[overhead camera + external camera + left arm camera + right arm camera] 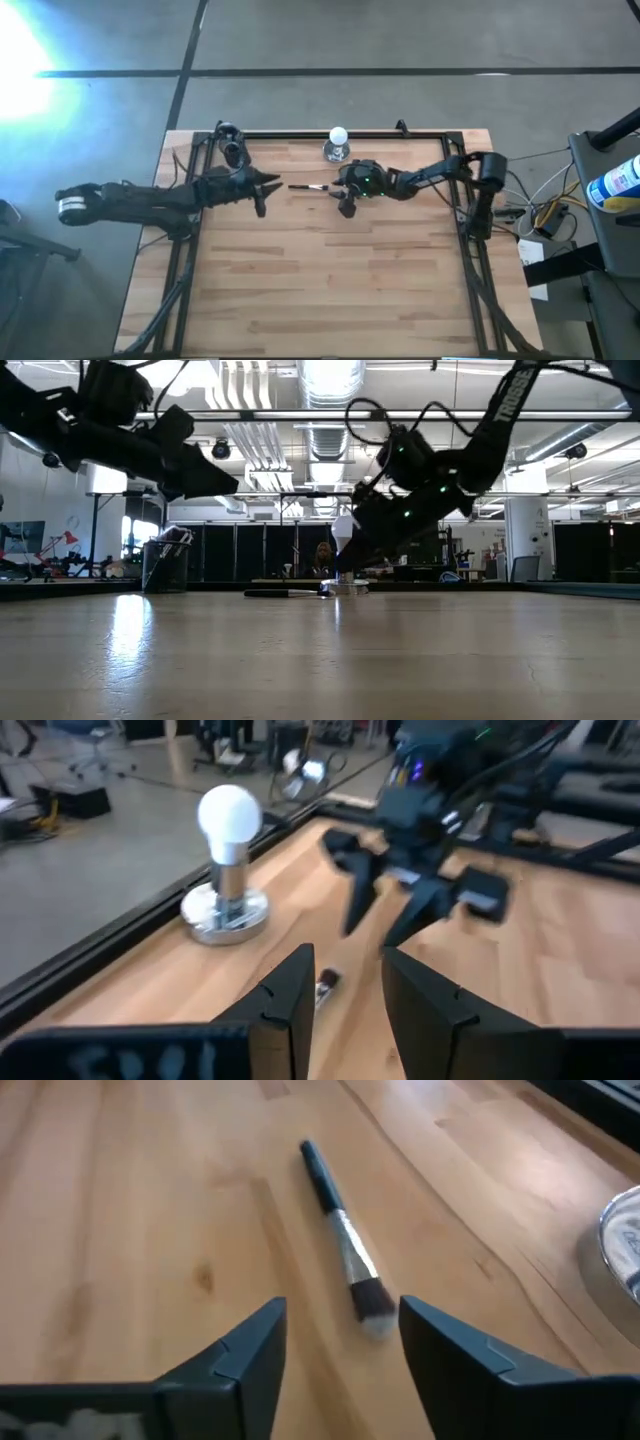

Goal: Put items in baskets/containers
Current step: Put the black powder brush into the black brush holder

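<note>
One makeup brush (310, 186) lies flat on the wooden table between my two grippers; it has a dark handle, a silvery ferrule and a dark head with a pale tip (372, 1308). It also shows in the low view (280, 593). A black cup (165, 568) with brushes sticking out of it stands at the far left (233, 152). My left gripper (268, 193) is open, above the table near the brush's handle end (345, 975). My right gripper (341, 196) is open and hovers over the brush's head end (340, 1320).
A white ball on a silvery base (338, 145) (228, 870) stands at the table's far edge, just behind the right gripper. A black frame rail (300, 134) runs around the table. The near half of the wooden top (330, 290) is bare.
</note>
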Robot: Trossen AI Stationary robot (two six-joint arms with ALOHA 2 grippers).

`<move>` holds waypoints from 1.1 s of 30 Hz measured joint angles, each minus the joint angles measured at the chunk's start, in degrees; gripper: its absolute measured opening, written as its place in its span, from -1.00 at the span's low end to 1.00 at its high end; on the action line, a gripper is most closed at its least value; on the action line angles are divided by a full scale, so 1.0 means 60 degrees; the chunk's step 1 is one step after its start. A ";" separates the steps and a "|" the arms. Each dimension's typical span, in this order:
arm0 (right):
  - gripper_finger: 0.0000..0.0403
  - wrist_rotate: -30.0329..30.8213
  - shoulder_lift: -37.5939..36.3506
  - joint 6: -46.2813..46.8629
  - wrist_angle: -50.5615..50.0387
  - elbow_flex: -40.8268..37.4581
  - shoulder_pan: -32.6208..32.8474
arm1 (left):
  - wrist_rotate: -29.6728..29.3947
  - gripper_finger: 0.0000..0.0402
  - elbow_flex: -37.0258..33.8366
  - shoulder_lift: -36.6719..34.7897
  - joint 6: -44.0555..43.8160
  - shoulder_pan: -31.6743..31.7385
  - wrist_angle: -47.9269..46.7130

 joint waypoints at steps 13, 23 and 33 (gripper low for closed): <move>-0.07 -0.0270 0.1929 -0.1109 -0.1427 0.2017 -0.0569 | 0.0257 -0.44 -0.0644 0.0000 -0.0718 -0.0095 0.0806; -0.82 -0.0407 0.1931 -0.1918 -0.2354 0.2474 -0.0287 | 0.1205 -0.46 -0.0365 -0.0003 -0.2035 -0.0078 0.0112; -0.96 -0.0107 -0.0299 -0.4662 -0.4357 0.2323 0.0473 | 0.3286 -0.73 0.1224 0.0082 -0.2703 -0.0077 -0.2488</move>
